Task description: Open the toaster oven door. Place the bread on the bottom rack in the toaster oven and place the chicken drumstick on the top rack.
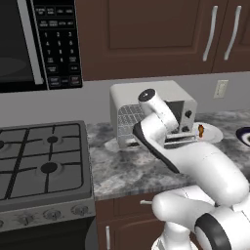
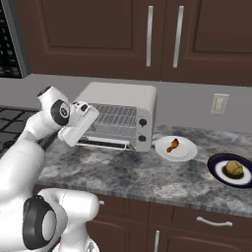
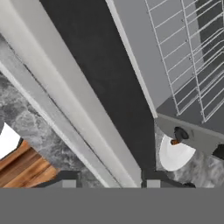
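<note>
The end effector (image 3: 107, 183) hangs just over the lowered toaster oven door (image 3: 105, 83), its dark fingertips (image 3: 151, 177) standing apart either side of the white handle bar with nothing gripped between them. Behind it the toaster oven (image 2: 129, 98) stands open near the tabletop's (image 2: 128, 177) back edge, wire racks showing inside. To its right, a white plate (image 2: 184, 150) carries the chicken drumstick (image 2: 173, 145); towards the right edge, a dark plate (image 2: 216, 165) holds the bread (image 2: 234, 169).
</note>
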